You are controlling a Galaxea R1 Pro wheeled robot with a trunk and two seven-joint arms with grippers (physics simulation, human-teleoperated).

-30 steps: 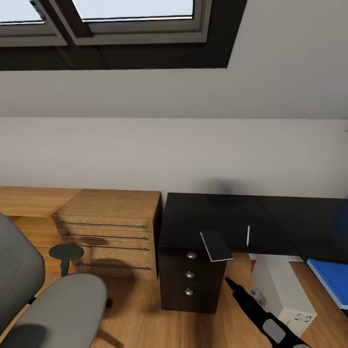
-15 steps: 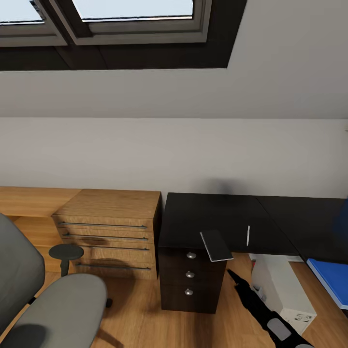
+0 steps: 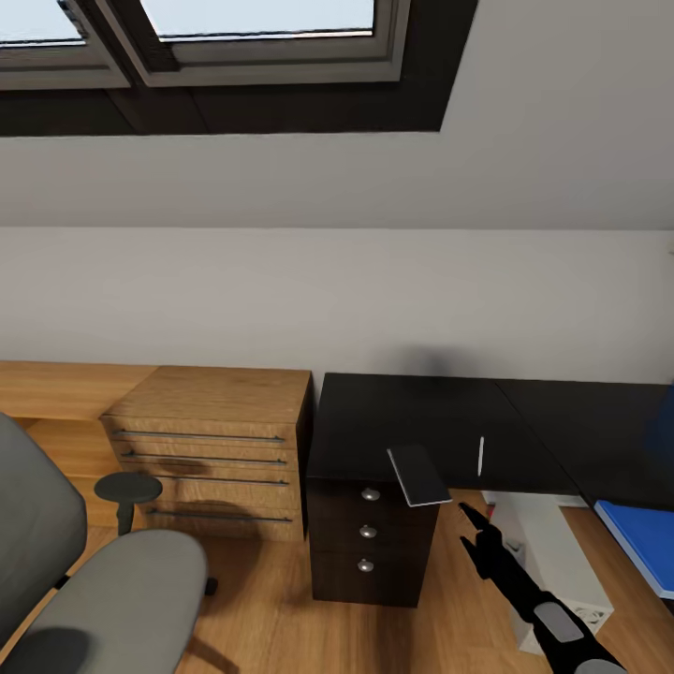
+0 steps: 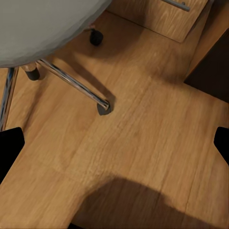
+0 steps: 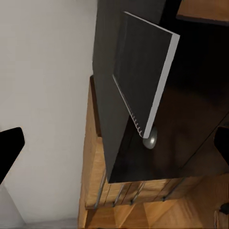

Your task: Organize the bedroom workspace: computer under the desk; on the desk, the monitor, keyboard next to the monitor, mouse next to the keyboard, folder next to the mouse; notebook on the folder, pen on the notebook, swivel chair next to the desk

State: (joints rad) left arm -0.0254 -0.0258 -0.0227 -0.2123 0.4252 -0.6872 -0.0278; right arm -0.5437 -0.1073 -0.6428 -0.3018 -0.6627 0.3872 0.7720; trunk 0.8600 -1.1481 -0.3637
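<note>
The black desk [image 3: 412,417] stands against the wall. A dark grey notebook [image 3: 418,475] lies on its front edge, overhanging above the drawers, and a whitish pen [image 3: 481,456] lies just right of it. My right gripper [image 3: 476,518] is open, just to the right of the notebook's overhanging corner; the right wrist view shows the notebook [image 5: 143,71] from above, ahead of the spread fingers. The blue folder [image 3: 644,545] shows at the right edge. The white computer [image 3: 552,562] sits under the desk. The swivel chair [image 3: 103,585] is at the near left. My left gripper [image 4: 114,143] hangs open over the floor beside the chair's chrome base [image 4: 71,81].
A wooden chest of drawers [image 3: 215,449] adjoins the desk's left side. Black desk drawers with silver knobs [image 3: 368,531] sit below the notebook. Wooden floor [image 3: 271,618] lies between the chair and the desk. A sloped wall with a skylight rises behind.
My right arm has risen and shifted right, bringing the gripper from the drawer front up close to the notebook's overhanging corner. The rest has stayed still.
</note>
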